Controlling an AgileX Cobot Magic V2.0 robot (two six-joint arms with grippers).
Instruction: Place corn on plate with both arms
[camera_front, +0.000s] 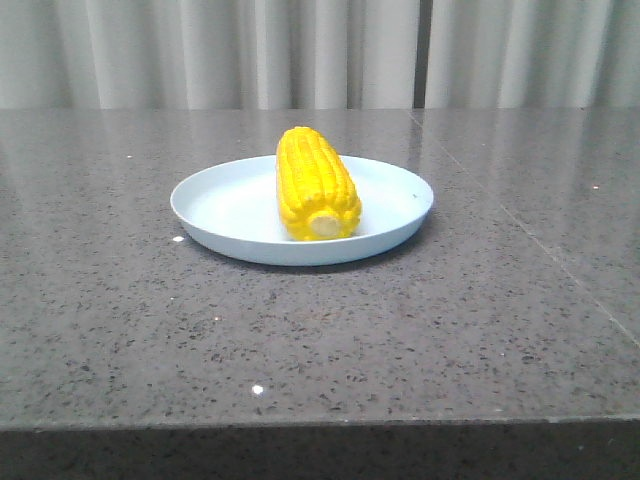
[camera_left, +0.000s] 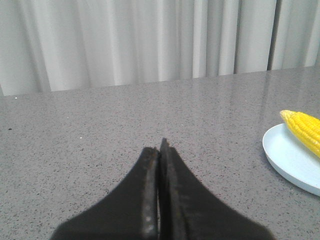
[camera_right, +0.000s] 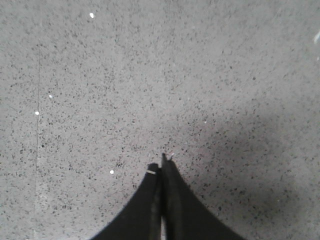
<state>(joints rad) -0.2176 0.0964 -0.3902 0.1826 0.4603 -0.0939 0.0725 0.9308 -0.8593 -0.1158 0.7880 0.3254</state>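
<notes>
The yellow corn (camera_front: 316, 184) lies on the pale blue plate (camera_front: 225, 205) in the middle of the table, its cream stub end toward the front. In the left wrist view the plate's edge (camera_left: 287, 160) and the corn's tip (camera_left: 304, 129) show at the side. My left gripper (camera_left: 160, 146) is shut and empty, above bare table, well apart from the plate. My right gripper (camera_right: 161, 164) is shut and empty over bare grey table. Neither gripper shows in the front view.
The speckled grey stone table (camera_front: 320, 340) runs to a front edge near the camera. A pale curtain (camera_front: 320, 50) hangs behind the table's far edge. A seam line (camera_front: 520, 225) crosses the table on the right.
</notes>
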